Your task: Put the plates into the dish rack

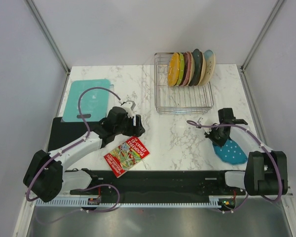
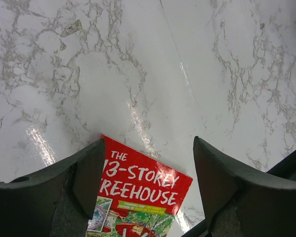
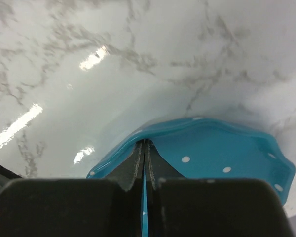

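Observation:
The silver wire dish rack [image 1: 183, 101] stands at the back of the table. Several plates stand on edge in its far end, among them an orange one [image 1: 174, 69], a lime green one [image 1: 181, 69] and a pink one [image 1: 188, 68]. A blue dotted plate [image 1: 230, 149] is at the right, near the table. My right gripper [image 1: 216, 136] is shut on its rim; the right wrist view shows the plate [image 3: 227, 153] with both jaws pinched on its edge [image 3: 145, 148]. My left gripper [image 1: 134, 124] is open and empty above a red book [image 1: 127, 155].
A teal rectangular board [image 1: 90, 98] lies at the back left, partly on a black mat [image 1: 65, 134]. The red book [image 2: 140, 195] lies on the marble between the left fingers. A metal frame borders the table on both sides.

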